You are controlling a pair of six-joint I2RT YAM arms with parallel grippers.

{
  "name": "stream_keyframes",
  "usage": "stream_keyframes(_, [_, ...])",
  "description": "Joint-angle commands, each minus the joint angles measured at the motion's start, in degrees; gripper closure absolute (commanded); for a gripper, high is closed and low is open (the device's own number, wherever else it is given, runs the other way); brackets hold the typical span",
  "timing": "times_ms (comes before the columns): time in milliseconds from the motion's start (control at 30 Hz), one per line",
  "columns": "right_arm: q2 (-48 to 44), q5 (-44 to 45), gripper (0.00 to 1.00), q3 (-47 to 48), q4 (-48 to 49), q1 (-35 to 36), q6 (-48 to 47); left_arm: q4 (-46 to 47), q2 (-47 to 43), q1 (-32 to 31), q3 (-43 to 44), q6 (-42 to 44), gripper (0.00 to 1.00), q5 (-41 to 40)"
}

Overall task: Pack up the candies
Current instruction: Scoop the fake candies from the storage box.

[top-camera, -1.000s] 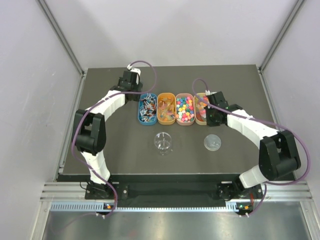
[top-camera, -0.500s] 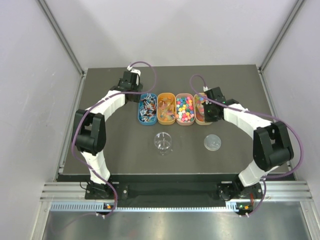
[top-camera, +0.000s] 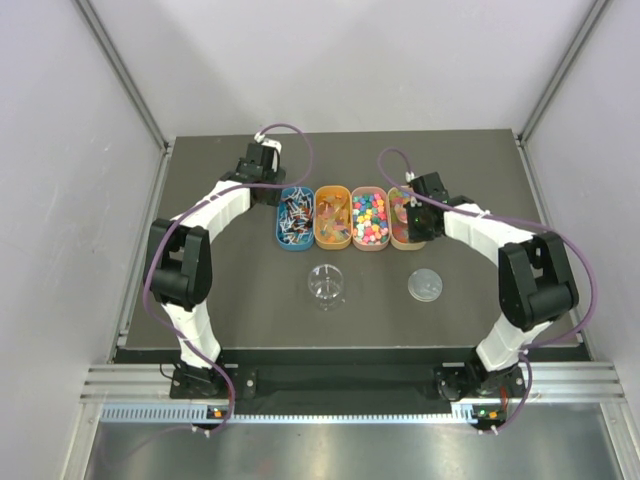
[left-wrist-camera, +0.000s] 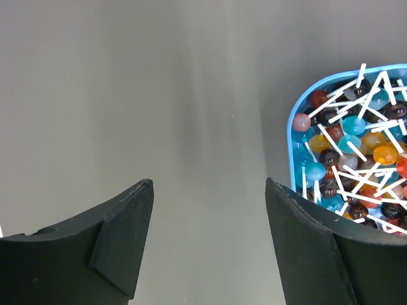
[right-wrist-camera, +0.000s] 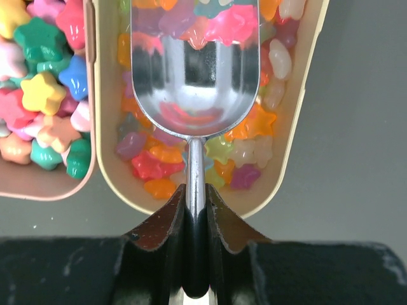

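Right gripper [right-wrist-camera: 194,222]: jaws pinch the thin handle of a metal scoop [right-wrist-camera: 197,76], whose bowl reaches straight ahead of them over the candies [right-wrist-camera: 147,166] in a cream tray [right-wrist-camera: 304,108]. Left gripper [left-wrist-camera: 210,210]: jaws spread wide above the dark table [left-wrist-camera: 191,95]. A blue tray [left-wrist-camera: 292,146] of lollipops [left-wrist-camera: 356,159] lies just ahead of the right-hand finger.

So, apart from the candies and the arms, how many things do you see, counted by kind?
Oval trays: 4
Clear jar: 1
Round clear lid: 1
Metal scoop: 1
Total: 7
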Motion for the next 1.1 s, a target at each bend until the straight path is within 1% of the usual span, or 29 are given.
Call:
stream_keyframes(0, [1.4, -0.98, 1.0, 1.79, 2.99, -1.21, -1.35, 0.14, 0.27, 0.23, -0.1, -0.33, 0.25, -0.39])
stream_keyframes(233, [1.4, -2.73, 1.0, 0.39, 5.1, -1.21, -3.2, -1.18, 0.27, 0.15, 0.16, -0.6, 0.25, -0.3])
stream_keyframes(400, [0.26, -3.88, 1.0, -2.77, 6.76, -1.2, -4.52, -2.41, -0.43, 0.06, 0.16, 0.02, 0.25, -1.44])
stream_keyframes(567, [-1.41, -3.62, 1.0, -6.2, 11.51, -1.21, -5.83, -2.41, -2.19, 0.06, -2.21, 1.07, 0.25, -2.06])
stream_keyframes(800, [-4.31, -2.65, 1.0, -10.5, 16.26, -1.12, -6.71, -0.74, -4.91, 0.06, -5.55, 4.67, 0.25, -3.11])
stream_keyframes(1067, [-9.67, -1.95, 1.0, -16.48, 22.76, -0.85, -8.21, 2.6, -5.27, 0.15, -7.57, 9.67, 0.25, -4.52])
